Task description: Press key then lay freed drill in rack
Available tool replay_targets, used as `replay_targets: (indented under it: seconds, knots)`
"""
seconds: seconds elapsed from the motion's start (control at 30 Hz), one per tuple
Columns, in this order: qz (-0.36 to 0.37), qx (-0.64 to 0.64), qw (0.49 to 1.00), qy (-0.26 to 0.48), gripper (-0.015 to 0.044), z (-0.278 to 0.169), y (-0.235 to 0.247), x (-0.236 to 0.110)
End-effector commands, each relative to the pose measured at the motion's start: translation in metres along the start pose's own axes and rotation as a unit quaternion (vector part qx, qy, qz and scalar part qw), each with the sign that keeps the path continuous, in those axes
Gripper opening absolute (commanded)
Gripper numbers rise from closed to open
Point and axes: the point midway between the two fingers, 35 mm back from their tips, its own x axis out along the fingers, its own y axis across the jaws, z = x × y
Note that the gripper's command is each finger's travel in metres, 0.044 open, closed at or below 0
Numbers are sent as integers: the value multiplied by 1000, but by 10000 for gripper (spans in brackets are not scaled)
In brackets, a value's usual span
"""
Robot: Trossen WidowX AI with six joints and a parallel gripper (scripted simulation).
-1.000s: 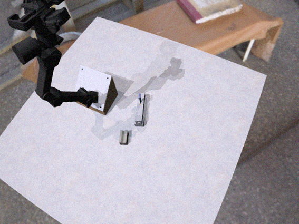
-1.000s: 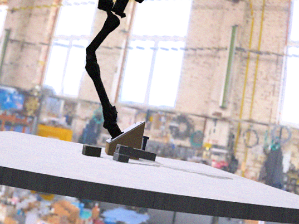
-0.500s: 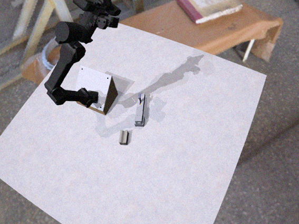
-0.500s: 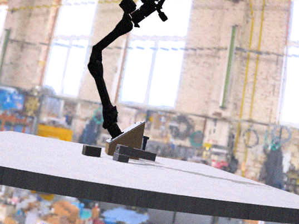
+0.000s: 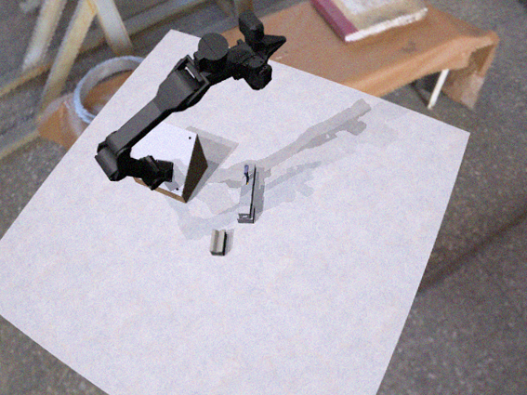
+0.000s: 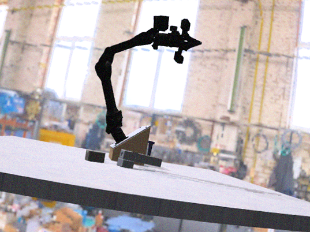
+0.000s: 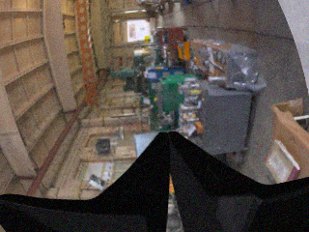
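My gripper is shut with nothing between the fingers. It is held high above the white table and points sideways, so the wrist view shows only the workshop beyond its tips. A grey L-shaped fixture lies flat near the table's middle, far below the gripper. A small dark blue upright piece stands at its far end. A small grey block sits apart, in front of the fixture. I cannot tell the drill apart from the fixture.
The arm rises from a wedge-shaped base left of the fixture. Beyond the table's far edge are a wooden bench with a book, and a ring-shaped coil at the left.
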Motion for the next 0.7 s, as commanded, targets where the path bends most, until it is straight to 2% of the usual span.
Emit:
replay_targets:
  seconds: [0.0, 0.17, 0.33, 0.53, 0.67]
  knots:
    - [-108, -52, 993, 2, 0, 2, -67, 19]
    - [-248, -124, 960, 23, 0, 5, -155, 24]
    - [-378, -193, 903, 70, 0, 7, -236, 10]
    - [-517, -278, 791, 172, 0, 5, -327, -33]
    - [-591, -318, 696, 255, 0, 5, -375, -73]
